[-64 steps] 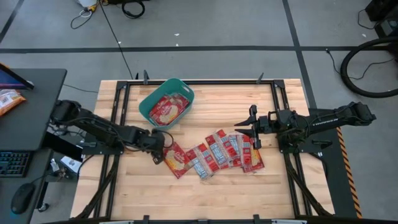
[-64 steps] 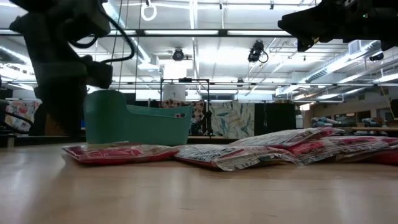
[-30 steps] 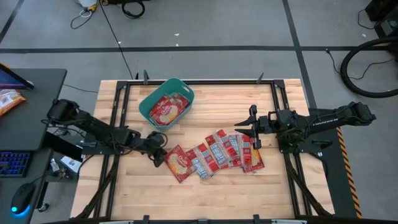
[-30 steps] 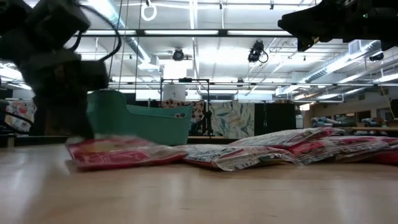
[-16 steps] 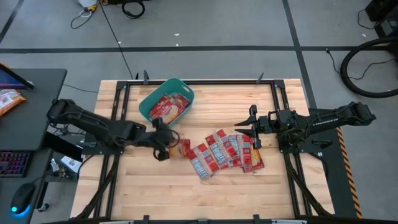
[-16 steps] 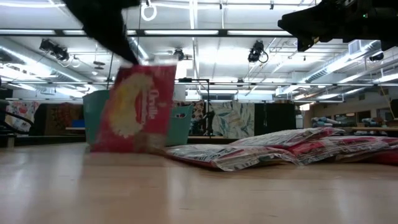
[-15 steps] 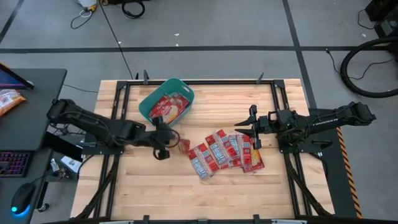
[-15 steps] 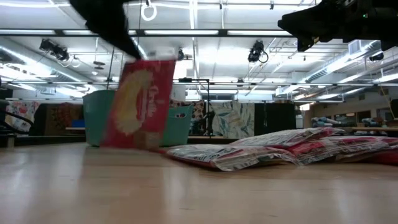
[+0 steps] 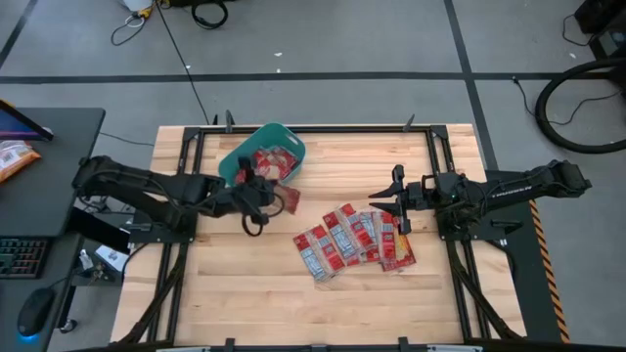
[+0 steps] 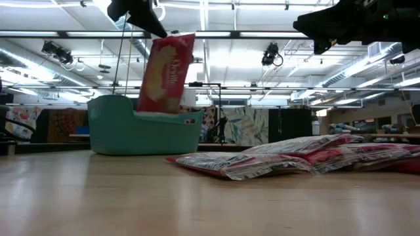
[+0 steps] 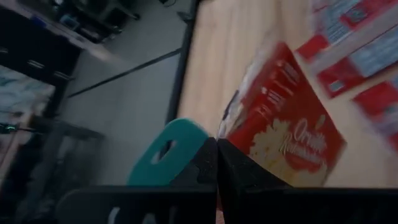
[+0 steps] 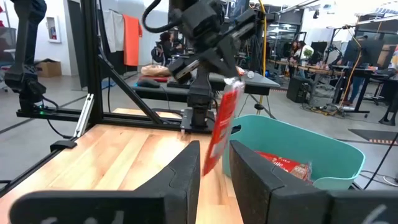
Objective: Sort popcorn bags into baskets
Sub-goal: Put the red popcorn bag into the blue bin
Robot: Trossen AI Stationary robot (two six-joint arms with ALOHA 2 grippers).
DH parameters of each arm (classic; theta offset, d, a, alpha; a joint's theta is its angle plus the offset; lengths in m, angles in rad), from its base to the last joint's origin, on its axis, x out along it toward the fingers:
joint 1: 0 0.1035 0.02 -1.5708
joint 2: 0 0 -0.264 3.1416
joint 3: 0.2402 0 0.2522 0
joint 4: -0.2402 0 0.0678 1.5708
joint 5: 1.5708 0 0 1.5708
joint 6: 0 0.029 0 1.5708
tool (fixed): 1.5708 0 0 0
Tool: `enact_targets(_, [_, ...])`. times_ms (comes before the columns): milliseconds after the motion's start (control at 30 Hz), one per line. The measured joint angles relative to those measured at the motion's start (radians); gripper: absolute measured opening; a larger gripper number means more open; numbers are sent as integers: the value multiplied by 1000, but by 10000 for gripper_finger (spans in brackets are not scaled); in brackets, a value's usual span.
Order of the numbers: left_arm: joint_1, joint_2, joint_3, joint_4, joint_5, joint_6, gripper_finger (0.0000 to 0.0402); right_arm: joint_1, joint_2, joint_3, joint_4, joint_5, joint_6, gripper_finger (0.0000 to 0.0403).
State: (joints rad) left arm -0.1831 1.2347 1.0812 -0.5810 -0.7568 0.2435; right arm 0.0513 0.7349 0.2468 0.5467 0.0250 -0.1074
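Note:
My left gripper [image 9: 264,197] is shut on a red popcorn bag [image 9: 285,199] beside the near side of the teal basket [image 9: 226,166]. In the low view the bag [image 10: 167,65] hangs above the basket [image 10: 141,131]. More red bags [image 9: 269,164] lie inside the basket. Several others lie flat and overlapping in a row [image 9: 354,239] on the wooden table. My right gripper [image 9: 398,200] is open and hovers over the far right end of that row, touching nothing. Its wrist view shows the held bag [image 12: 221,124] edge-on and the basket [image 12: 311,152]. My left gripper pinches the popcorn bag between its two shut fingers at the bag's top edge near a corner [image 10: 159,37]. The fingers [image 10: 147,16] slant down from the table's left. The bag is lifted clear, tilted, hanging below the fingers.
Black frame rails [image 9: 186,196] run along the table's left, right and far edges. A dark desk with a keyboard [image 9: 24,256] and an orange snack bag [image 9: 15,158] stands left of the table. Bare wood [image 9: 293,303] lies toward the near edge.
My left gripper took hold of the leftmost bag of the row, raised it from flat to hanging, and carried it up and toward the far edge to the basket. The other bags on the table stayed put.

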Motion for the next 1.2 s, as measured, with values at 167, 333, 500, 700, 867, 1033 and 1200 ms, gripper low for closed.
enact_targets(167, [56,-31,27,-58,-23,42,0,0,0,0,-2,0,0,91])
enact_targets(333, [118,-108,29,-191,-40,6,0,0,0,0,-7,0,0,91])
enact_targets(500, [183,-167,29,-355,-1,-14,0,0,0,0,-1,0,-1,91])
enact_targets(700, [254,-171,-1,-474,172,115,2,0,0,0,1,0,0,91])
enact_targets(867, [277,-169,-80,-448,244,320,3,0,0,0,2,0,0,91])
enact_targets(1033, [309,-168,-153,-329,241,353,4,0,0,0,1,0,0,91])
enact_targets(1200, [334,-168,-207,-179,221,353,6,0,0,0,1,0,0,91])
